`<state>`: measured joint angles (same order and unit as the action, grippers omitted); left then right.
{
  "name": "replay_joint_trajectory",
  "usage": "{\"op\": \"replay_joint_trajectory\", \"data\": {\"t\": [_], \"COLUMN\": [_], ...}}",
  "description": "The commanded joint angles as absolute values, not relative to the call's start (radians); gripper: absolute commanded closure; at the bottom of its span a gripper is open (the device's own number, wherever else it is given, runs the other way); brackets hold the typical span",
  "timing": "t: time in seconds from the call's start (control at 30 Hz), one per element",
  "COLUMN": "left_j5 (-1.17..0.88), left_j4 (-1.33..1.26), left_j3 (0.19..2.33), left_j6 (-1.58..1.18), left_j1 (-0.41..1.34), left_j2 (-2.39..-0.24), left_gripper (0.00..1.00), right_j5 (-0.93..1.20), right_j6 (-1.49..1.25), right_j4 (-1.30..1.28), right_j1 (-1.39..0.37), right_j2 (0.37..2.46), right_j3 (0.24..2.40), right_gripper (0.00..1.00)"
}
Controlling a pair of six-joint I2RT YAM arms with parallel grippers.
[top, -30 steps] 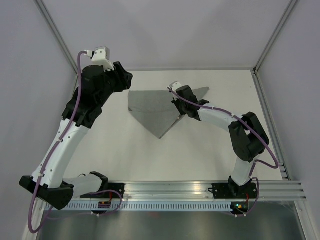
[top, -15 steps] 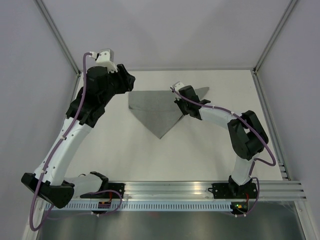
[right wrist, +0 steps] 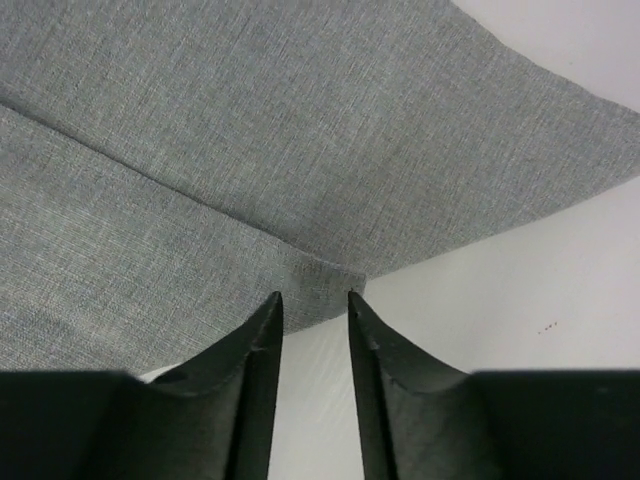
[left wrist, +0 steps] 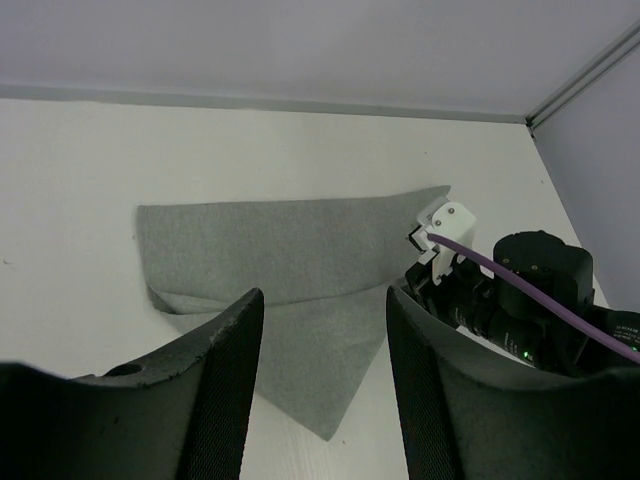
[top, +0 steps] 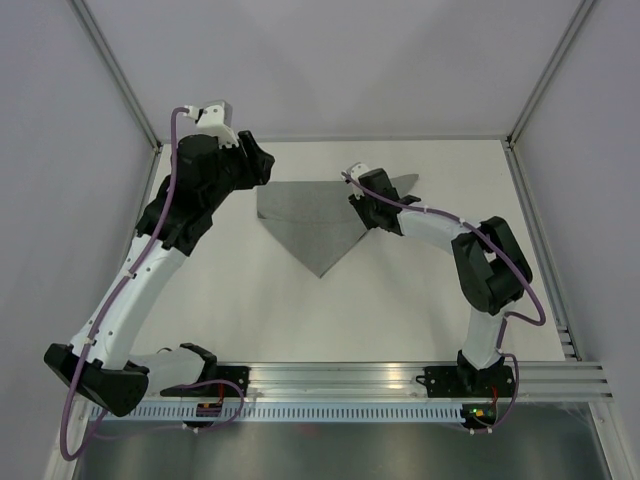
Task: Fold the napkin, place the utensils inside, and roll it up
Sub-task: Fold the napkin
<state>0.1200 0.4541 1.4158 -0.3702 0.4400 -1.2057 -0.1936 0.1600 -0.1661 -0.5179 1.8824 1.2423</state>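
Note:
The grey napkin [top: 312, 218] lies flat on the white table, folded into a downward-pointing triangle with a flap reaching right behind my right arm. My right gripper [top: 360, 207] sits low at the napkin's right edge. In the right wrist view its fingers [right wrist: 262, 335] stand slightly apart, with a folded corner of the napkin [right wrist: 300, 130] just past their tips and bare table between them [right wrist: 314, 305]. My left gripper [top: 262, 166] hovers open and empty over the napkin's far left corner; in its wrist view the napkin [left wrist: 290, 250] shows between the wide jaws [left wrist: 325, 305]. No utensils are in view.
The enclosure's white walls close the table at the back and sides, with metal frame posts [top: 530, 110] at the corners. An aluminium rail [top: 400, 382] holding both arm bases runs along the near edge.
My right gripper barely moved, and the napkin flap it held raised now lies flat. My left gripper shifted slightly right towards the napkin's far left corner.

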Motion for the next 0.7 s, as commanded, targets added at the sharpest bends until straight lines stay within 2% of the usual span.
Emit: {"op": "replay_joint_trajectory", "data": {"t": [0.0,0.13,0.4,0.67], "left_j5": [0.091,0.081,0.068,0.052], "left_j4": [0.413,0.405,0.382,0.354], "left_j3": [1.413,1.414,1.411,1.401], "left_j6": [-0.379,-0.379,-0.382,-0.391], "left_j1": [0.44,0.44,0.44,0.44], "left_j2": [-1.201,-1.212,-1.242,-1.262], "left_gripper": [0.42,0.42,0.42,0.42], "right_j5": [-0.183,-0.137,0.041,0.19], "right_j6": [0.15,0.117,0.014,-0.133], "right_j4": [-0.193,-0.225,-0.333,-0.414], "right_j1": [-0.496,-0.433,-0.243,-0.092], "right_j2": [1.881,1.894,2.012,2.166], "right_j3": [1.319,1.368,1.552,1.738], "right_gripper": [0.6,0.47,0.45,0.39]}}
